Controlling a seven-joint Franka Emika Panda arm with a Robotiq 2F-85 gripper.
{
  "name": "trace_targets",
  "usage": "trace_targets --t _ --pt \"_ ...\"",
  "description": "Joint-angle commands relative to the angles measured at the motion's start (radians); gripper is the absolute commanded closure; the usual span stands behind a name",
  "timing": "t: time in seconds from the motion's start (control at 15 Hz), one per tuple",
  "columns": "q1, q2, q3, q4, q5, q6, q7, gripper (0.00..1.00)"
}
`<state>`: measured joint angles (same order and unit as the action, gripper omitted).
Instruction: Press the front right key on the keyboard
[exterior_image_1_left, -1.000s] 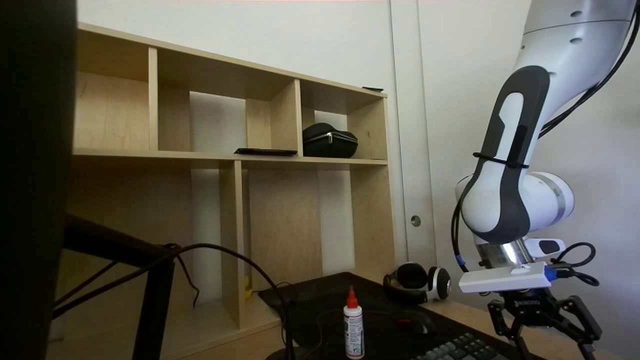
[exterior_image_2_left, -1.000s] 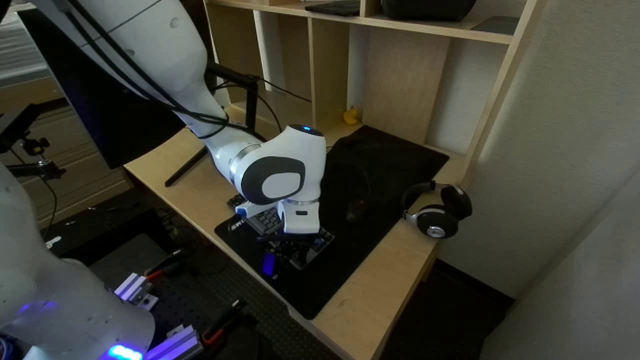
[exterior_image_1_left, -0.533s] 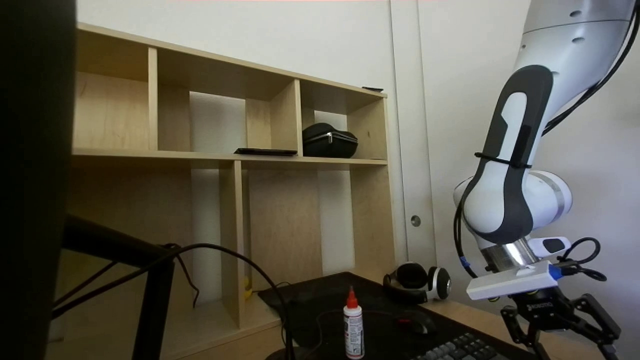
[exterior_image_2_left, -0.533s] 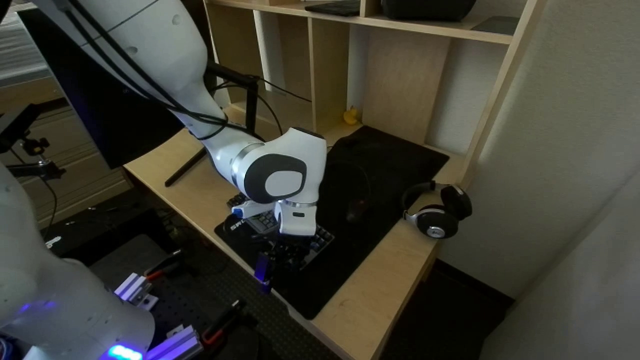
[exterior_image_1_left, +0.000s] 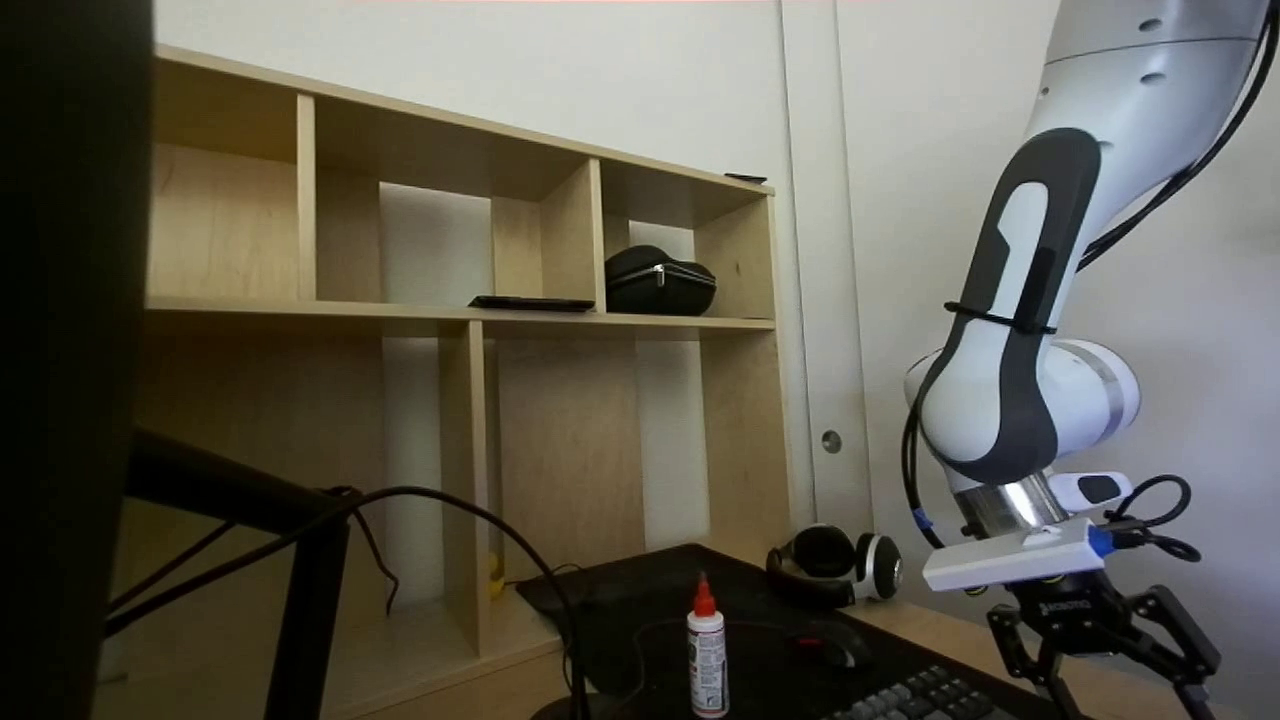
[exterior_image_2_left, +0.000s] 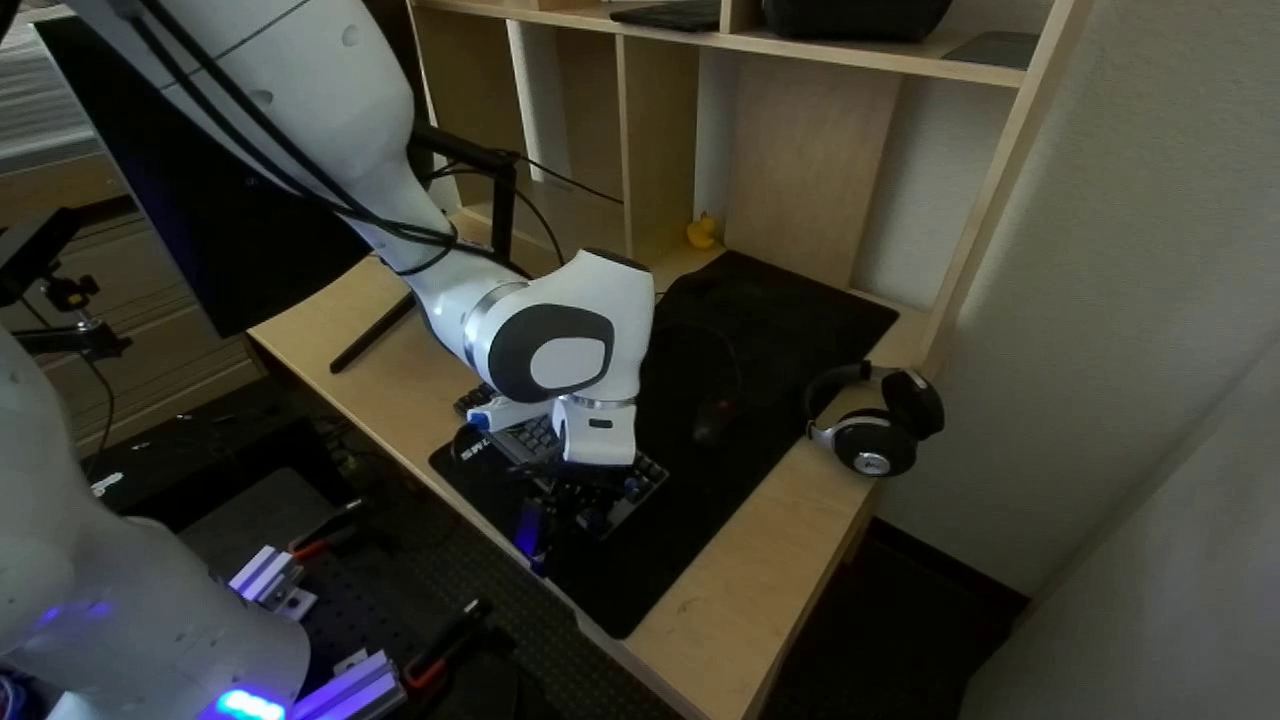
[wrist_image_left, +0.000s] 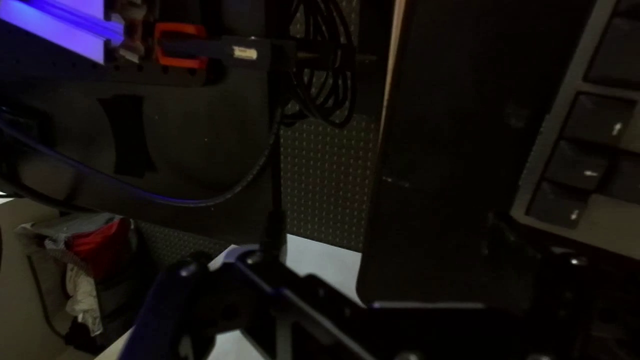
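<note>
On the pale wooden bench (exterior_image_2_left: 740, 590) lies a large black mat (exterior_image_2_left: 785, 315), and on this mat the keyboard (exterior_image_2_left: 531, 438), partly hidden by the arm (exterior_image_2_left: 625, 310) in an exterior view. The gripper (exterior_image_1_left: 1128, 700) is spread wide and I see nothing held in it. A white bottle (exterior_image_1_left: 708, 665) stands upright on the mat. Behind, a wooden shelf unit (exterior_image_1_left: 740, 440) before the wall (exterior_image_1_left: 560, 70) carries a black case (exterior_image_1_left: 660, 290).

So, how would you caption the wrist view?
Open robot hand near the arrow keys of a keyboard on a black mat.
</note>
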<state>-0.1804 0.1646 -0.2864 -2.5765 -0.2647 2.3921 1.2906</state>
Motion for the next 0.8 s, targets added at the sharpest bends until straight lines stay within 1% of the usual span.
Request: trace_targets --t 0.0,0.07,0.13,0.4,0.53,0.67,0.73 --pt "-0.005 -0.007 0.010 -0.009 0.064 0.049 -0.077 0.00" --pt "-0.004 -0.006 0.011 -0.008 0.081 0.046 -0.089 0.00" --pt "0.006 0.001 0.000 0.002 0.050 0.022 -0.048 0.00" --pt "0.006 0.001 0.000 0.002 0.054 0.022 -0.049 0.00" --pt "0.001 -0.004 0.004 -0.009 0.086 0.095 -0.047 0.00" --pt "-0.002 -0.004 0.009 -0.012 0.131 0.135 -0.064 0.00" --pt "0.008 0.000 -0.001 0.002 0.099 0.090 -0.046 0.00"
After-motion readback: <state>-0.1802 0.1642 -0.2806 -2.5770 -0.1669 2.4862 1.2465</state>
